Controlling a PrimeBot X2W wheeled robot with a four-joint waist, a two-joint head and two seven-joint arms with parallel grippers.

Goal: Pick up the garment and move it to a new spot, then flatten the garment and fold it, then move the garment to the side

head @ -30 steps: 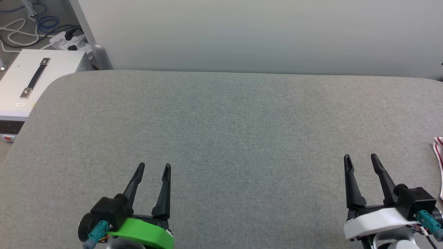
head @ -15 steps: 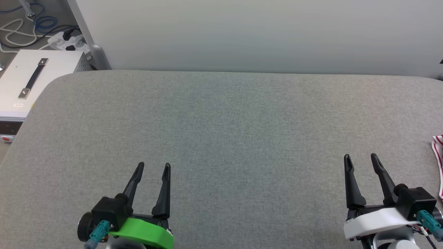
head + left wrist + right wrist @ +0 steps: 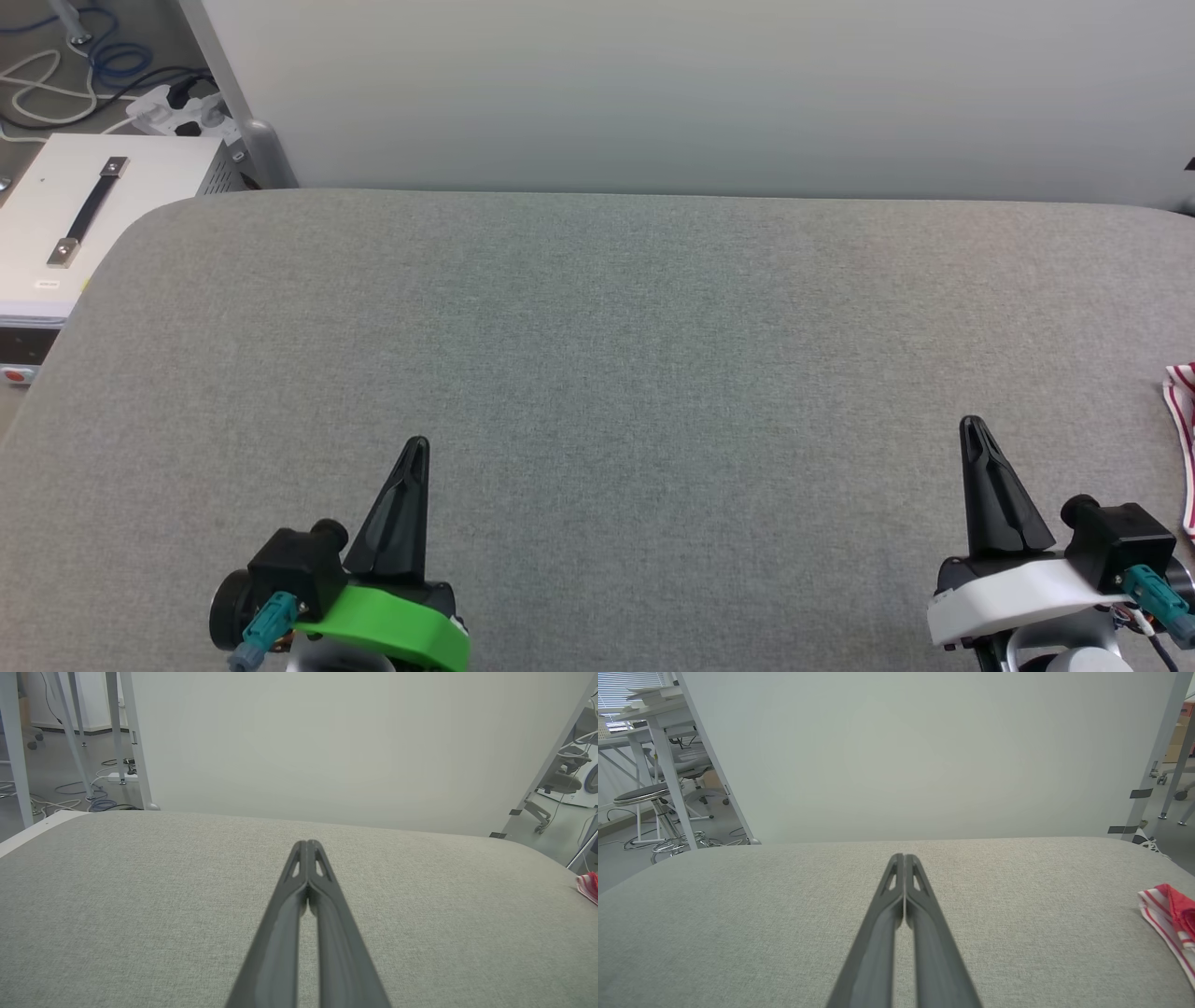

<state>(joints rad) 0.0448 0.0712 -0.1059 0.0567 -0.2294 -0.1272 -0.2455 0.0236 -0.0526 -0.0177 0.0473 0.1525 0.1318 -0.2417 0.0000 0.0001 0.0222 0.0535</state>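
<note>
In the head view, both pairs of fingers have come together since half a second ago. The left gripper [image 3: 416, 446] and the right gripper [image 3: 973, 426] stood spread then, and each now shows as a single dark wedge, closed on nothing, above the grey padded surface [image 3: 597, 327]. The arms themselves have not shifted. The garment [image 3: 1183, 411] shows as a sliver of red-and-white striped trim at the frame's edge, out to the right of the right jaws, clear of them and far from the left ones. In the left wrist view, the fingers [image 3: 322, 914] meet at their tips over bare cloth, with the garment a small red scrap far off to their right [image 3: 589, 886]. In the right wrist view, the fingers [image 3: 920, 924] are likewise pressed together and empty, and the garment lies nearer, to their right and slightly ahead [image 3: 1169, 910], striped hem toward them. The closing caught no fabric. The scene fits a shirt waiting at the edge as well as one already set aside; whether it is folded is hidden.
</note>
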